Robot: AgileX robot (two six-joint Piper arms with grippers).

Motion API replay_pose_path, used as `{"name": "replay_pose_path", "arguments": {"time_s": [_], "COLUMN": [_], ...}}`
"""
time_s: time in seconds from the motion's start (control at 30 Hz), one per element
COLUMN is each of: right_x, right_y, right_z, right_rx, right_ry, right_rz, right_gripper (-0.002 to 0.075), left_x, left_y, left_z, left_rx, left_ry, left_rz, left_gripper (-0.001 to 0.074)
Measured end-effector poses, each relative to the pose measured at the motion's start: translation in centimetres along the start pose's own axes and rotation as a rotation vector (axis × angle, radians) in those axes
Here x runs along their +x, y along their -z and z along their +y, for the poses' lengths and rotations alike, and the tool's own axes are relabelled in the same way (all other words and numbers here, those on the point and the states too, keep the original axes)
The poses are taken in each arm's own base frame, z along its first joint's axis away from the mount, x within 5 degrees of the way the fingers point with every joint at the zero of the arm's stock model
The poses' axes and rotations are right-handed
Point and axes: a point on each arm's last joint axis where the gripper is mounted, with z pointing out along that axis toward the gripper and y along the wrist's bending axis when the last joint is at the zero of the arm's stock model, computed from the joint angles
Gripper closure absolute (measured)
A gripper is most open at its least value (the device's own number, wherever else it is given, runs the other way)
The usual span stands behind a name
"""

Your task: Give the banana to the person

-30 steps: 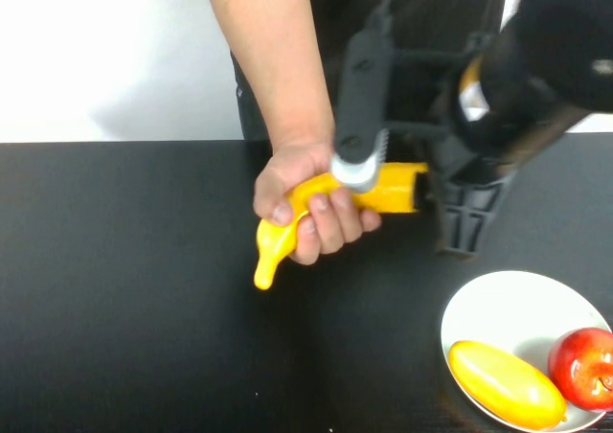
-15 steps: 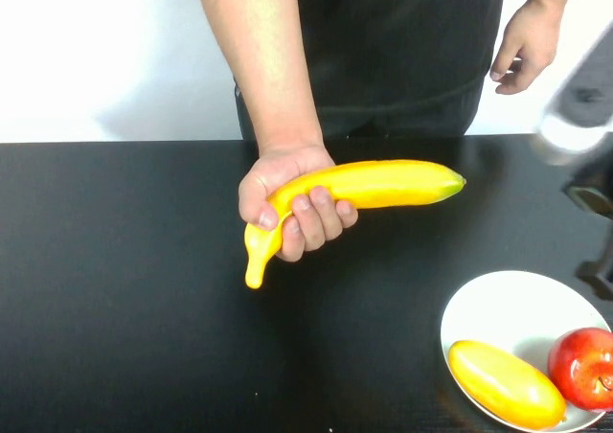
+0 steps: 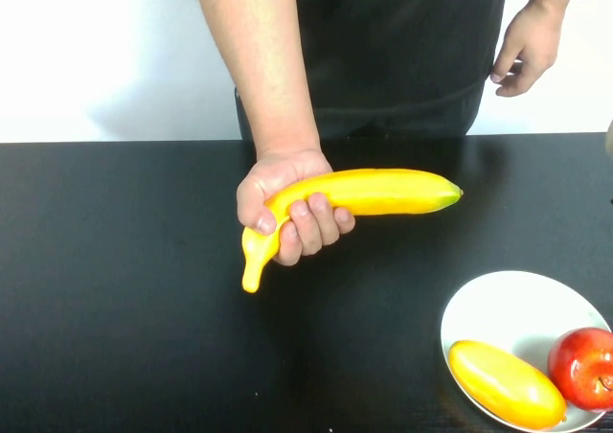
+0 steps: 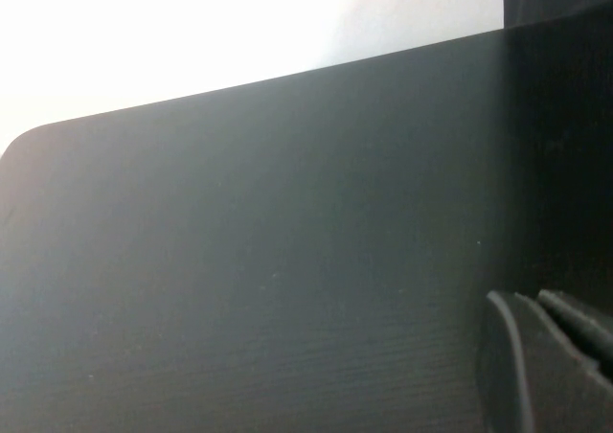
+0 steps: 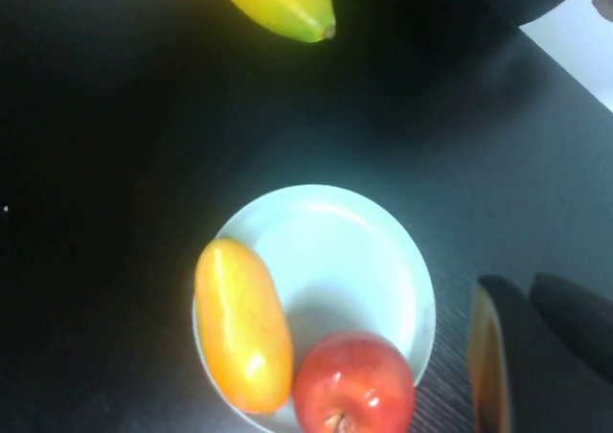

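Left claw [image 4: 546,356]: dark body part seen only at the corner of the left wrist view, over bare black bench [image 4: 239,289]; outside the high view; how far its fingers are parted cannot be told.

Bench: matte black flat surface [image 3: 115,337], spanning the whole high view, white wall behind.

Person: adult in a black printed T-shirt [image 3: 393,40], standing at the far side of the bench; one bare forearm reaches down over the bench, the other hand [image 3: 522,45] hangs loosely beside the body at upper right.

Banana: long, smooth, gently curved yellow banana [image 3: 374,192], gripped by the person's hand [image 3: 287,208] near its stem end; fingers wrap the fruit, the tapered stem points down and left below the fist, the greenish tip points right. Held over the middle of the bench, well apart from the plate. Its tip [image 5: 287,2] also shows in the right wrist view.

Plate: round white shallow plate [image 3: 517,308] on the bench at lower right.

Plate contents: plump yellow-orange oval fruit [image 3: 506,383] lying on the left side; glossy red apple [image 3: 582,366] on the right side, just beside the oval fruit. Remaining plate surface bare.

Right claw [image 5: 536,356]: dark parts with an orange stripe at the edge of the right wrist view, above the bench beside the plate [image 5: 364,251]; holds nothing visible; finger spread cannot be told.
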Motion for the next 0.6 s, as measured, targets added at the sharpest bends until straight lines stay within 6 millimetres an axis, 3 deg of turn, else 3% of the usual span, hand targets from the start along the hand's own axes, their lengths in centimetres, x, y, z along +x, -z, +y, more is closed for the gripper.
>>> {"name": "replay_pose_path", "arguments": {"time_s": [0.13,0.23,0.4,0.6], "right_x": [0.2,1.7,8.3,15.5], "right_y": [-0.1,-0.5,-2.5,-4.2], "right_z": [-0.5,-1.9,-3.4,-1.9], "right_rx": [0.026,0.062,0.194,0.395], "right_ry": [-0.009,-0.072,-0.279,-0.422], "right_rz": [-0.029,-0.111,-0.288,-0.513], "right_gripper": [0.0733,0.0733,0.0733,0.0733], "left_x": [0.0,0.0,0.0,0.0], "left_y": [0.0,0.0,0.0,0.0], "left_z": [0.0,0.0,0.0,0.0], "left_rx": [0.000,0.000,0.000,0.000], "left_ry": [0.000,0.000,0.000,0.000], "left_rz": [0.000,0.000,0.000,0.000], "left_gripper": [0.0741,0.0741,0.0741,0.0741]}}
